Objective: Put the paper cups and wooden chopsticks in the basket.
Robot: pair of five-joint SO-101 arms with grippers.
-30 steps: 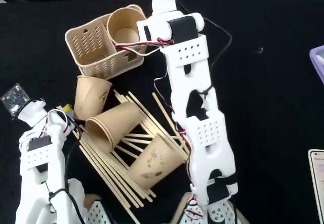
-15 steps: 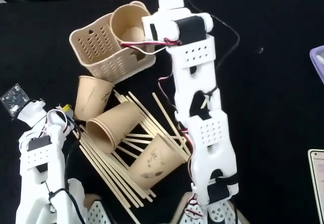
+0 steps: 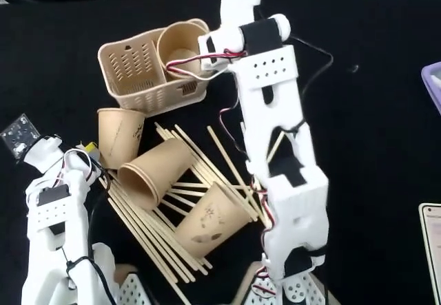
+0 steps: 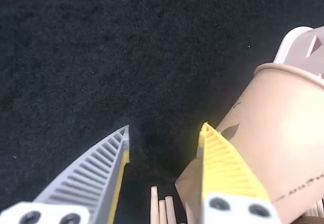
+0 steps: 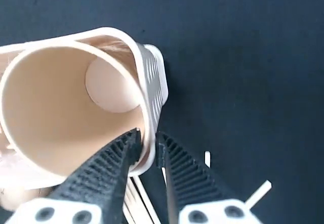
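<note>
A beige basket (image 3: 138,71) stands at the back of the table with one paper cup (image 3: 180,43) inside its right end. My right gripper (image 3: 205,46) is shut on that cup's rim (image 5: 66,107), with the basket wall (image 5: 154,82) right against its black fingers (image 5: 132,142). Three more paper cups lie near the front: one (image 3: 120,134) under the basket, one (image 3: 155,171) on its side, one (image 3: 210,219) lower down. Wooden chopsticks (image 3: 165,229) are strewn beneath them. My left gripper (image 4: 164,133) hangs open beside a cup (image 4: 273,148), above chopstick ends (image 4: 162,209).
A purple container (image 3: 433,85) pokes in at the right edge and a white card (image 3: 431,243) lies at the lower right. The left arm's body (image 3: 52,215) stands at the lower left. Black cloth (image 3: 372,146) covers the table.
The right arm has swung to the right, dragging the cup and the basket with it; the basket has turned and settled flatter. The left arm has kept still.
</note>
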